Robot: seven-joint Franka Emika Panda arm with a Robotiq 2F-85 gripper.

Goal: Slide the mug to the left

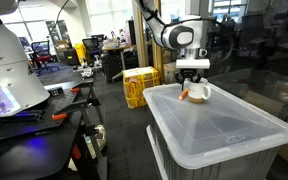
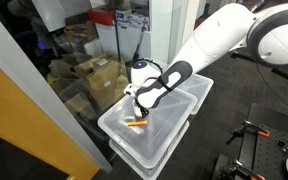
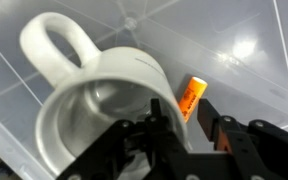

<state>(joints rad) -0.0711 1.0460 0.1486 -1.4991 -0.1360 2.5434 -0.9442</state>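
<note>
A cream mug with a loop handle stands on the translucent lid of a plastic bin; it also shows in an exterior view. My gripper is open and straddles the mug's rim: one finger is inside the mug, the other outside with a gap to the wall. A small orange object lies on the lid just beyond the fingers, and shows in both exterior views. In an exterior view my gripper hides the mug.
The lid tops a stack of bins. A yellow crate and a workbench stand nearby. Cardboard boxes sit behind a partition.
</note>
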